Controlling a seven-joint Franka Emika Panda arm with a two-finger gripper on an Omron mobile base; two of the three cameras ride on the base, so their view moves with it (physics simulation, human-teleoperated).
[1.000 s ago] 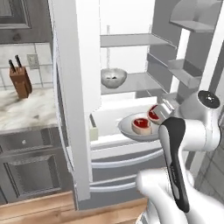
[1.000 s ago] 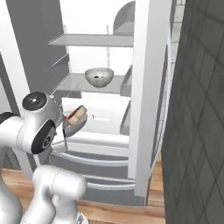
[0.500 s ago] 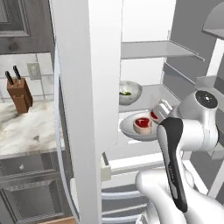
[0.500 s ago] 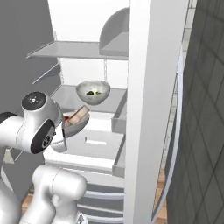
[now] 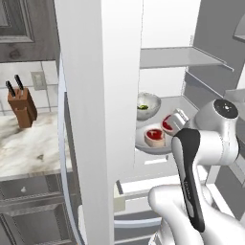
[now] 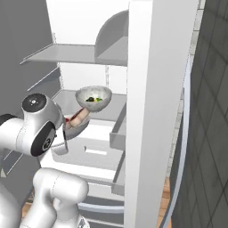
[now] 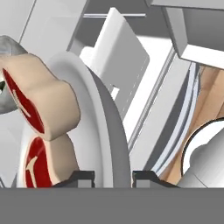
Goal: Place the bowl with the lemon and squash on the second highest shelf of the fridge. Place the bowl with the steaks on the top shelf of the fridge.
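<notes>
Two bowls are in play. The bowl with the steaks (image 5: 154, 142) is carried in front of the open fridge (image 5: 167, 28), and it holds two steaks (image 7: 41, 98), red-faced with pale rims, one stacked above the other in the hand view. The hand (image 7: 113, 176) is clamped on this bowl's rim: its two dark fingertips (image 7: 83, 176) sit on either side of the grey wall at the bottom of that view. The second bowl (image 6: 93, 96) stands on a fridge shelf (image 6: 113, 109) just behind and above the carried one, with something yellow and green inside, too small to name surely.

One more shelf (image 5: 179, 57) hangs above that, bare where visible. A white drawer (image 6: 95, 149) sits below the bowls. The near fridge door (image 5: 98, 119) rises as a broad white slab across the left base view, hiding the left part of the interior; the other door (image 6: 158, 111) does the same on the right base view. On the marbled bench (image 5: 28, 148) to the left stands one knife block (image 5: 21, 106) with two dark handles.
</notes>
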